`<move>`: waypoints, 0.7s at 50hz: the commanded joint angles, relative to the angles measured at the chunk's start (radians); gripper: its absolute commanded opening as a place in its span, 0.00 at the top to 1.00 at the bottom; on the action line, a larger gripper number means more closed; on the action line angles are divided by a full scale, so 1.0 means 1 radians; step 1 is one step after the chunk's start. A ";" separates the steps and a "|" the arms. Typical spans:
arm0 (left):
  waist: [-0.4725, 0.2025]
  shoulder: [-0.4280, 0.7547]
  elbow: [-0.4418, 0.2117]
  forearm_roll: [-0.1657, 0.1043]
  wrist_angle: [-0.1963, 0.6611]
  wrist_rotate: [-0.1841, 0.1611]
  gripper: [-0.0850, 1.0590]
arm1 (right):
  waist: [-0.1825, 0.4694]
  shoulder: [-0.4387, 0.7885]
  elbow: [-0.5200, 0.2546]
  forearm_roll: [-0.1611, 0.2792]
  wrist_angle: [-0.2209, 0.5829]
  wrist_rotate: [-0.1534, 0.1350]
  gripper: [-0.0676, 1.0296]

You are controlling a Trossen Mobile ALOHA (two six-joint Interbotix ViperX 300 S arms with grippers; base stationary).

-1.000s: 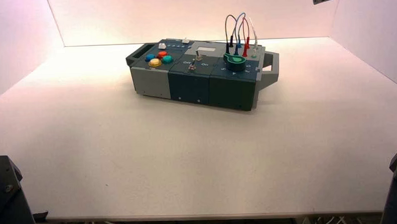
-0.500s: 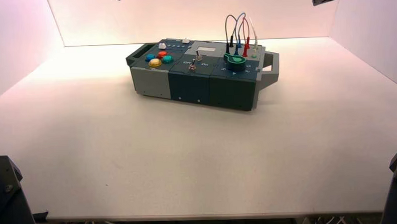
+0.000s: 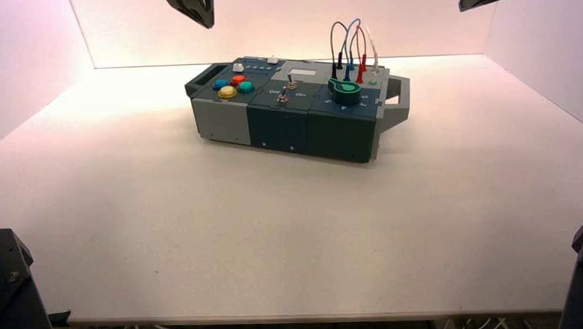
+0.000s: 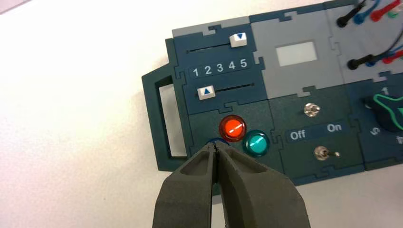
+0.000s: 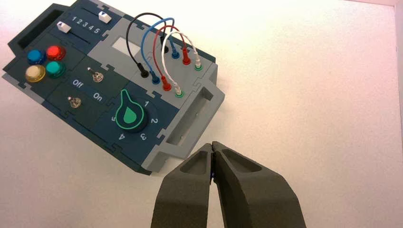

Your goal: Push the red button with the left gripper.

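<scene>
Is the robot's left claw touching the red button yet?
Apart. In the high view, the left claw hangs well above the box, clear of the red button.

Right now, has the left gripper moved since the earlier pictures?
Yes: the left gripper has come into the high view, lower toward the box against the back wall.

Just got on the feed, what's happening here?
The left gripper, fingers shut, hangs above the box's button end, apparently heading for the red button. It doesn't look pressed yet. The right gripper is idle, also shut, up past the box's wired end. Neither holds anything.
</scene>
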 commanded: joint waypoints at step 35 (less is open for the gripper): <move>-0.058 0.166 -0.124 -0.012 0.069 -0.015 0.95 | 0.005 0.003 -0.034 -0.002 -0.005 -0.003 0.96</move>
